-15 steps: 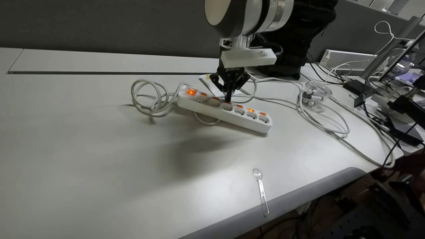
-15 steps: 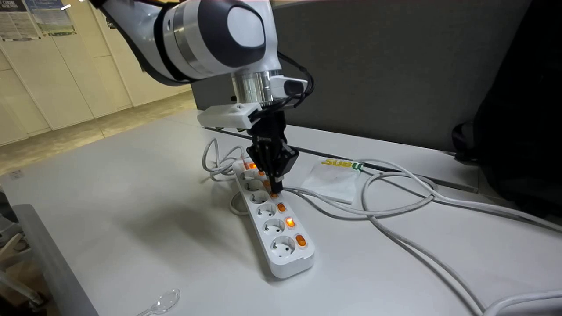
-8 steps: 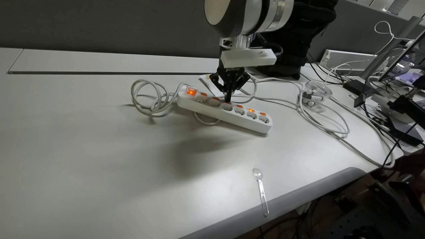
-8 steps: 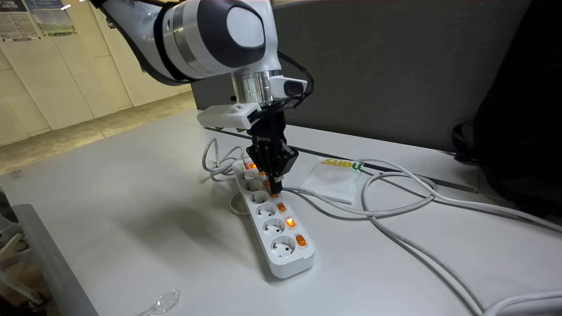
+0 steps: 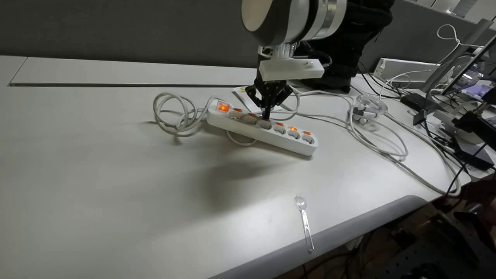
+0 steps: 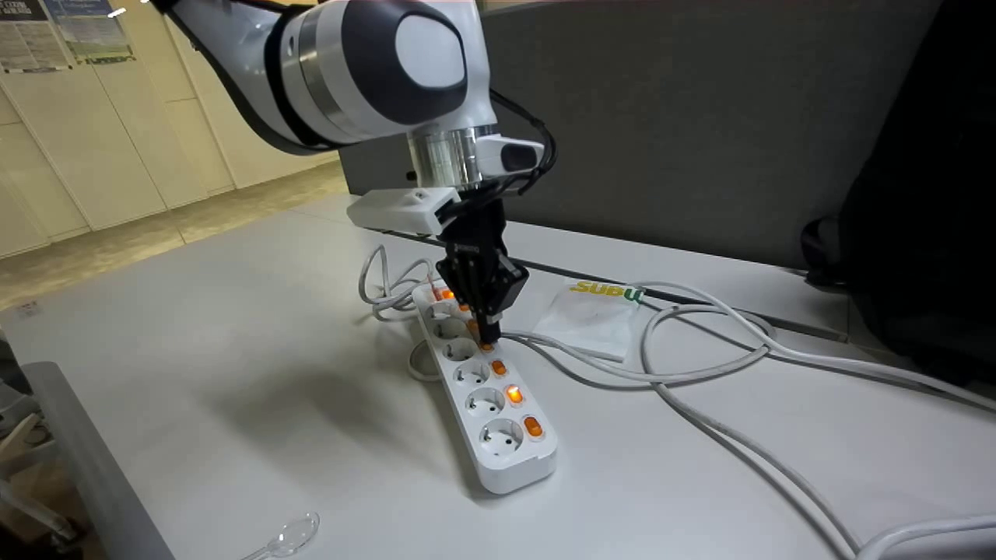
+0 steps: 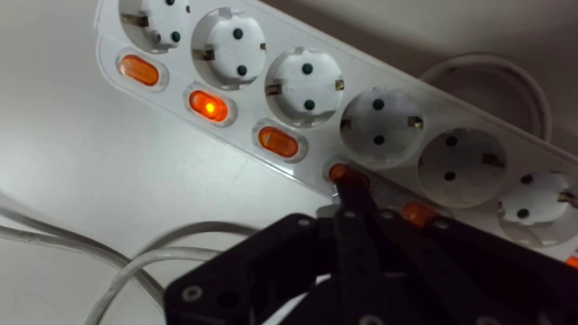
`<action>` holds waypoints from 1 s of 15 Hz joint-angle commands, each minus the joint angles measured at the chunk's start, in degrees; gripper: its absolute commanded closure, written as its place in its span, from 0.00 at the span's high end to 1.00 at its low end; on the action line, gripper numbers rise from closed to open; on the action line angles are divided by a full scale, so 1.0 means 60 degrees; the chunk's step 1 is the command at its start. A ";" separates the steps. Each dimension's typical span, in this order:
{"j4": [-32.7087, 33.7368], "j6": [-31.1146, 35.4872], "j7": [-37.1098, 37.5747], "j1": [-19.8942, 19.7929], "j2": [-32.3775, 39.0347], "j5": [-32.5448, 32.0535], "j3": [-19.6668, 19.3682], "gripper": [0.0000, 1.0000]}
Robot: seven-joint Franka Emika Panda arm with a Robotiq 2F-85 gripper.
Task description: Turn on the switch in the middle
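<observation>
A white power strip [image 5: 259,135] lies on the table with a row of sockets and orange switches; it also shows in an exterior view [image 6: 515,467] and in the wrist view [image 7: 251,104]. My gripper [image 6: 489,334] is shut and empty, pointing down. Its fingertips [image 7: 356,189] sit over the middle switch [image 7: 339,172] and appear to touch it, hiding part of it. The visible part of that switch looks unlit; whether it is pressed I cannot tell. A switch two places along [image 7: 208,106] glows, and so does the large switch [image 5: 223,106] at the cable end.
A coiled white cable [image 5: 180,116] lies at the strip's end. More cables [image 6: 716,373] and a white paper packet [image 6: 587,319] lie behind it. A clear plastic spoon [image 5: 304,221] lies near the table's front edge. A black bag [image 5: 341,46] stands at the back.
The arm above the gripper has shifted and tilted very slightly. The fingertips stay at the middle switch. The strip has not moved and the same switches glow.
</observation>
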 commanded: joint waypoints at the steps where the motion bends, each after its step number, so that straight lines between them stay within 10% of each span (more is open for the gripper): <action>1: -0.0566 0.0227 0.0103 0.0055 -0.0087 0.0143 -0.0108 0.00; 15: -0.1302 0.0213 0.0456 0.0214 -0.0663 0.0213 -0.0299 0.00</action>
